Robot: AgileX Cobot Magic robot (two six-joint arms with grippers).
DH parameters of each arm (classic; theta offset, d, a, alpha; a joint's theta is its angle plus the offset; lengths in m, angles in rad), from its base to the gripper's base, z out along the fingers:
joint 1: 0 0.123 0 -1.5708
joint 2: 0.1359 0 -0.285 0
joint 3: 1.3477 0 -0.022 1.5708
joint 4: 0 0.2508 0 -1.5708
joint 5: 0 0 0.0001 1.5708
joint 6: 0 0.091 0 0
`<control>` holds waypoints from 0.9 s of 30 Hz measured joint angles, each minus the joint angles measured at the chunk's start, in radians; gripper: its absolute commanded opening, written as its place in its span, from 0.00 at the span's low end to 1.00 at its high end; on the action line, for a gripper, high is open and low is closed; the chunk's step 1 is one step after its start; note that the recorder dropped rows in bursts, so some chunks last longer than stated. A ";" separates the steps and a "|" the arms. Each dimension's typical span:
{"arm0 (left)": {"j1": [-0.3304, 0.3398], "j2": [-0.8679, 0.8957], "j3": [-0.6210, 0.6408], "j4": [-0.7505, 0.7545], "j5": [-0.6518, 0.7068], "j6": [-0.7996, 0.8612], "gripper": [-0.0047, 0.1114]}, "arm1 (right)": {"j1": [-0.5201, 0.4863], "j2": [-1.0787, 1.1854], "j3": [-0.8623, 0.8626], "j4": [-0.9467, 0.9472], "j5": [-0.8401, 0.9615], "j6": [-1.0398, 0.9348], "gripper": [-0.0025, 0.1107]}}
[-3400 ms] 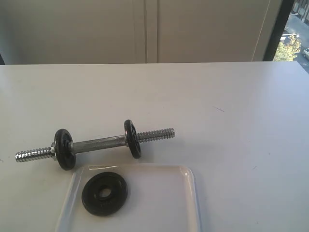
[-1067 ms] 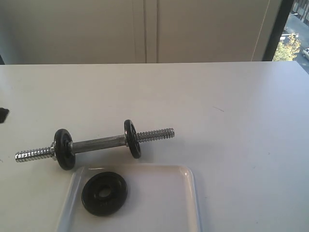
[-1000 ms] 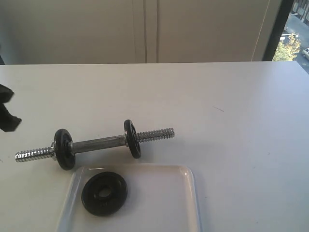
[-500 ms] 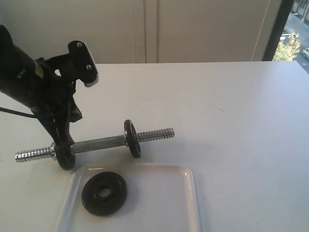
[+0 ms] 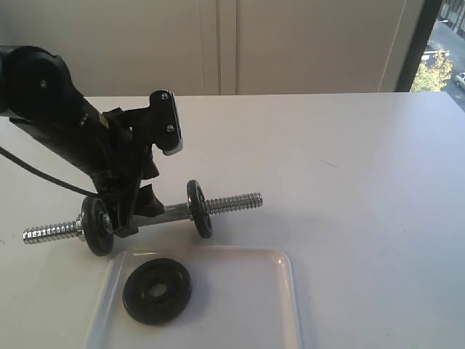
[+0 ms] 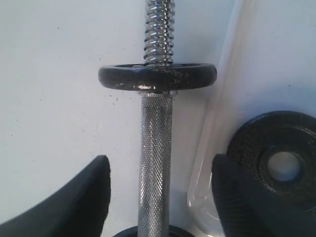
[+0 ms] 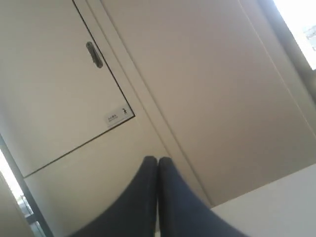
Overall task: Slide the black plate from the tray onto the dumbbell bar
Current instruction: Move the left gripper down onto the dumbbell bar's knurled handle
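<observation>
Chrome dumbbell bar (image 6: 155,128) lies below the open left gripper (image 6: 159,170), black plate (image 6: 249,148) just beside.

The left arm (image 5: 51,102) slanted in from the left side of the exterior view. Its black links sloped downward, and the wrist (image 5: 138,138) was bent so that the left gripper (image 5: 131,218) pointed down and low. Its two dark fingers (image 6: 84,197) stood wide apart. The right gripper (image 7: 157,163) had both fingers pressed flat together, tips touching, with no gap between them.
</observation>
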 measured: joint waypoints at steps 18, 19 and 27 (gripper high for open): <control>0.000 0.155 -0.002 -0.044 -0.192 0.088 0.60 | 0.000 0.000 0.001 0.008 0.094 0.144 0.02; 0.000 0.157 -0.002 -0.047 -0.194 0.088 0.60 | 0.000 0.000 0.001 0.008 0.094 0.144 0.02; 0.000 0.217 -0.002 -0.054 -0.194 0.102 0.60 | 0.000 0.000 0.001 0.008 0.098 0.142 0.02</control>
